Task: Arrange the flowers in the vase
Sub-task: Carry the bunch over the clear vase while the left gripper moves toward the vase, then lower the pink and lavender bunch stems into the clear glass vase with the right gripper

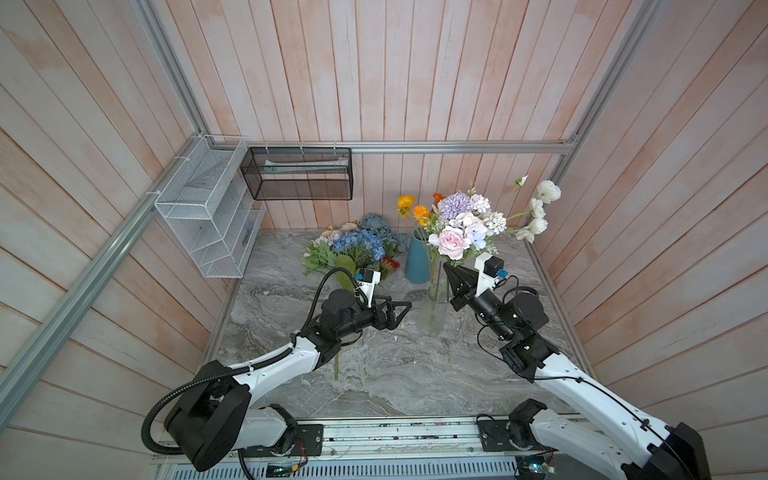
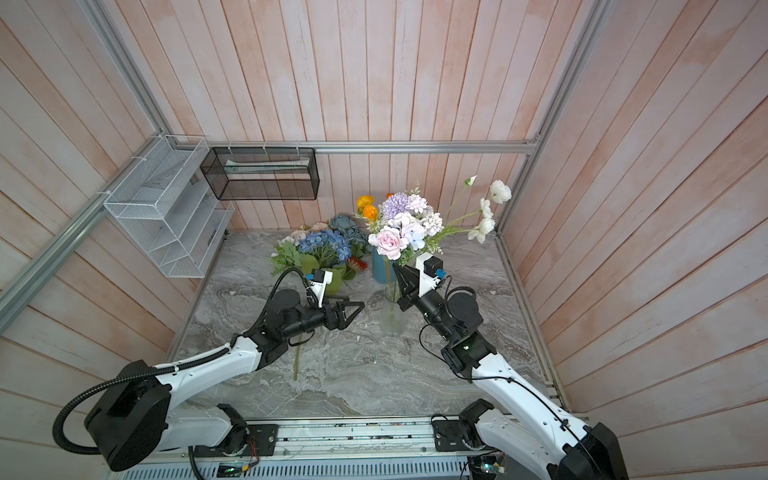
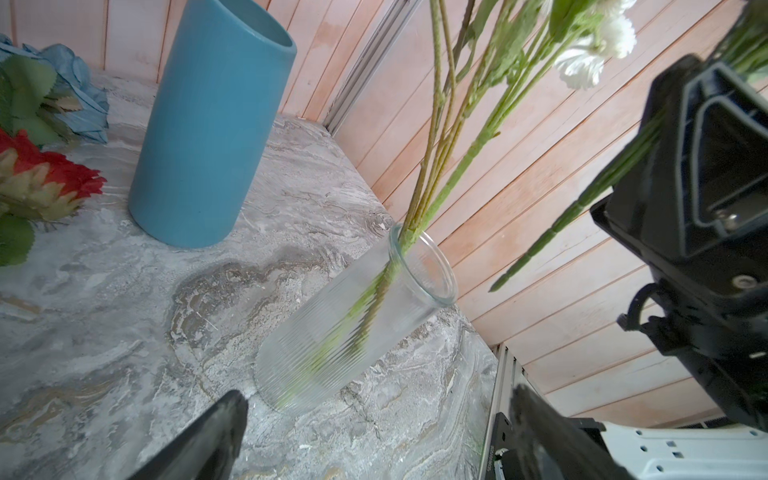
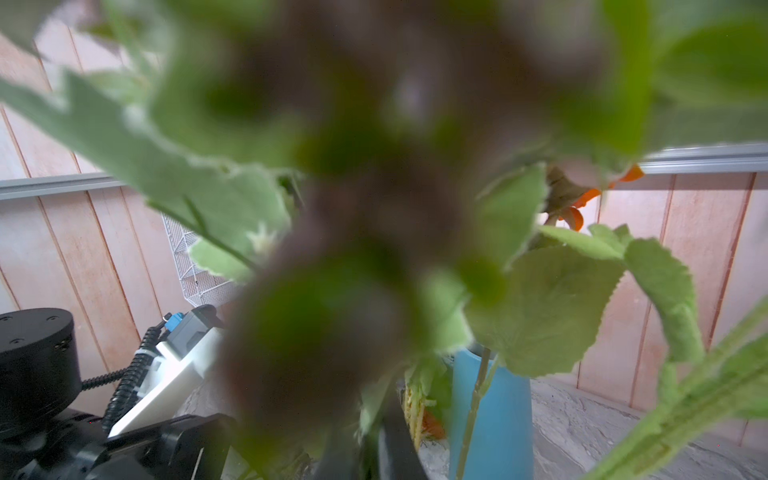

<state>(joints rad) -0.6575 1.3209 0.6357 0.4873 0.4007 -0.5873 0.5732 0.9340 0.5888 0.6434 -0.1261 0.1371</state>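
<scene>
Count for your record: two arms, two pincers, two vases, two wall baskets. Nearest you, one loose green stem (image 1: 336, 365) lies flat on the marble table (image 1: 395, 386) and runs under the left arm. Left pincer (image 1: 400, 311): jaws spread wide with nothing between them, well above the table, just beside the glass vase (image 1: 432, 318) and not touching it. The glass vase stands upright; it carries thin stems topped by three orange blooms (image 1: 420, 212) and a thicker stem branching to white blooms (image 1: 538, 210), at least three open plus one bud. Right pincer (image 1: 448, 269): jaws clamped on the stem of one pastel bunch (image 1: 459, 235) of pink, lilac and pale blue heads. The heads rise above the pincer, and in the left wrist view the bare stem end (image 3: 498, 284) hangs below the jaws, near the rim and not inside the glass. Behind stands one blue vase (image 1: 417, 259), upright. Left of it lies one heap of loose flowers (image 1: 357, 245), well apart from both pincers: bright blue, dusty blue, peach and red heads. Farthest, on the walls: one white wire rack (image 1: 199, 216) and one black mesh basket (image 1: 297, 174)
</scene>
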